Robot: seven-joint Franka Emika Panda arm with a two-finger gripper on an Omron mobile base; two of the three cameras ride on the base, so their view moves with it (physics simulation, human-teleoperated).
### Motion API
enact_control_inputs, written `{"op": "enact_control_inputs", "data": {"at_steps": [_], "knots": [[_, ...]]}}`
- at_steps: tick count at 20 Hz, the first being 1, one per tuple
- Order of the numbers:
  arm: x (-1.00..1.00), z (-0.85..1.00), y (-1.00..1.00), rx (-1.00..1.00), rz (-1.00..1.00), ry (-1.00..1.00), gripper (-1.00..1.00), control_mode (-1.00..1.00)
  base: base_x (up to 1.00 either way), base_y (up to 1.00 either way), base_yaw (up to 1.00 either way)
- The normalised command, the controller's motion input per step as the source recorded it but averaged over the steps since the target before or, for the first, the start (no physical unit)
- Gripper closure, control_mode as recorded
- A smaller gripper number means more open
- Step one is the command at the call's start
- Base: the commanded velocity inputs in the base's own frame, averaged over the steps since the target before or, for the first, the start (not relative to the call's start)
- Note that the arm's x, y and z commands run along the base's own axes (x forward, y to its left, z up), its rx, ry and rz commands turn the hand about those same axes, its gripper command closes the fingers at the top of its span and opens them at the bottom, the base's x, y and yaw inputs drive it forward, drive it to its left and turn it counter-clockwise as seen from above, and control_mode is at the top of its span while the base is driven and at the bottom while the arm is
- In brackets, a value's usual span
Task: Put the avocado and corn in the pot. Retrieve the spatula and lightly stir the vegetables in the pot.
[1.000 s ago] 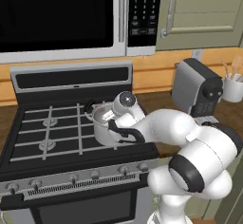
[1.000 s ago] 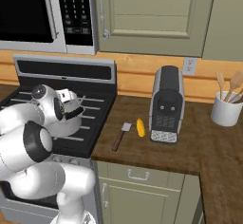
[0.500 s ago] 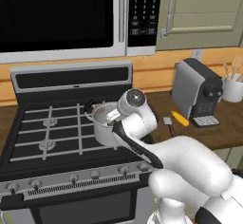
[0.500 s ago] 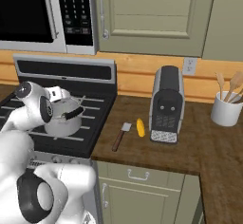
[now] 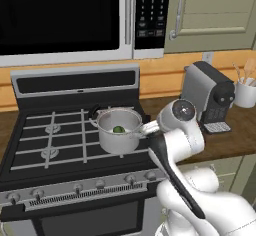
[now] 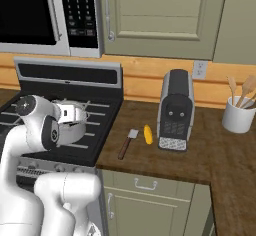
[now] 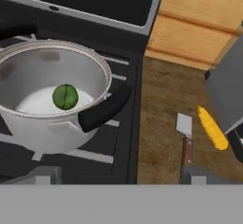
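My hand (image 7: 116, 180) stood empty, fingers wide apart. The avocado (image 7: 65, 97) sat in the pot (image 7: 97, 69) below it. The corn (image 7: 211, 127) lay off to one side on the worktop (image 7: 161, 123): stiff, light, likely rolling; I'd grip mid-cob, across it.

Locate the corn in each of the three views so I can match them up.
Left base view: I cannot make the corn out; the arm covers the counter beside the stove.
Right base view: the corn lies on the counter at centre, between the spatula and the coffee machine.
Hand view: corn at right, beside the spatula.
Shared landmark: the pot.
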Motion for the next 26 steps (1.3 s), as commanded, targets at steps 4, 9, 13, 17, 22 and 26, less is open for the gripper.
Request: {"op": "enact_control_inputs", "data": {"at_steps": [4, 9, 13, 17, 22, 26], "knots": [[-0.34, 0.11, -1.00, 0.11, -0.20, 0.13, -1.00, -1.00, 0.00, 0.00, 0.00], [-0.04, 0.03, -1.00, 0.06, -0.19, 0.17, -1.00, -1.00, 0.00, 0.00, 0.00], [0.30, -0.44, -1.00, 0.03, -0.17, 0.28, -1.00, -1.00, 0.00, 0.00, 0.00], [0.82, -0.52, -0.96, 0.00, -0.01, 0.09, -1.00, -1.00, 0.00, 0.00, 0.00], [0.91, -0.38, -0.53, 0.00, 0.00, 0.06, -1.00, -1.00, 0.00, 0.00, 0.00], [0.76, -0.47, -0.31, 0.00, 0.00, 0.14, -1.00, -1.00, 0.00, 0.00, 0.00]]}}
